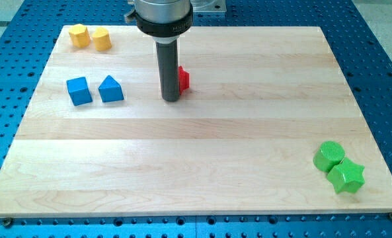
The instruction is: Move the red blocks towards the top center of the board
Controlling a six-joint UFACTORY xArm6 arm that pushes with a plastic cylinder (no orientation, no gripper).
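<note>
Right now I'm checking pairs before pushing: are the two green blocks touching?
Touching: the camera view shows the green cylinder pressed against the green star, no board between them.

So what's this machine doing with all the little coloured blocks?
A robot arm is sliding blocks around a wooden board with a dark rod. My tip sits against a red block, mostly hidden behind the rod, near the view's top centre. Two yellow blocks, two blue blocks and two green blocks lie apart, untouched.
</note>
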